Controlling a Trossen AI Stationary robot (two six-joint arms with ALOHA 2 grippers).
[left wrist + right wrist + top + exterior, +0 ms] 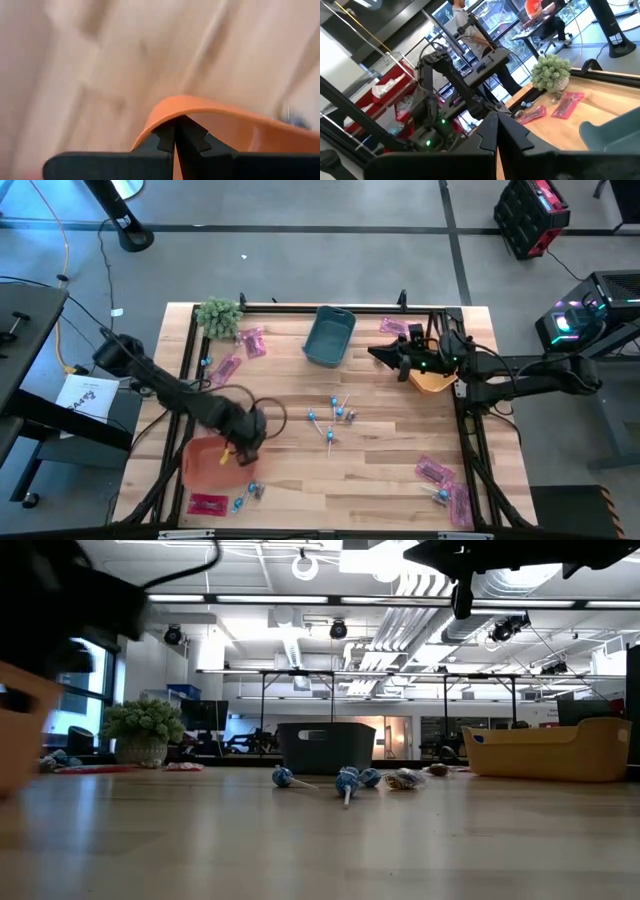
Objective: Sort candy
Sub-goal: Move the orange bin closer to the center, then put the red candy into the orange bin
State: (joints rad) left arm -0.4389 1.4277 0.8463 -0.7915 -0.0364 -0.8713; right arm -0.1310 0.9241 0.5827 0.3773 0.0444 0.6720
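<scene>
Blue lollipops (pixel 330 418) (pixel 345 780) lie at the table's middle, with a brownish piece (pixel 405 778) beside them. Pink packets lie far left (pixel 250 343) (pixel 567 105) and near right (pixel 435 470). A red packet (pixel 207 503) and more lollipops (pixel 250 493) sit by the near edge. My left gripper (pixel 243 448) (pixel 175 131) is shut and empty at the red bin (pixel 205 465) (pixel 20 730) near the front left. My right gripper (pixel 375 352) (pixel 496 127) hangs shut and empty above the table, left of the orange bin (pixel 437 383) (pixel 550 750). My left gripper is by the red bin's rim (pixel 200 105) on the side facing the table's middle. The two fingers are shut together, with no wall between them. The rim bows up into a peak near the fingers.
A teal bin (pixel 330 340) (pixel 325 745) stands at the far middle. A green plant (pixel 218 315) (pixel 143 730) sits in the far left corner. A black frame rail (pixel 470 430) runs along the table's sides. Bare wood lies between the lollipops and the near edge.
</scene>
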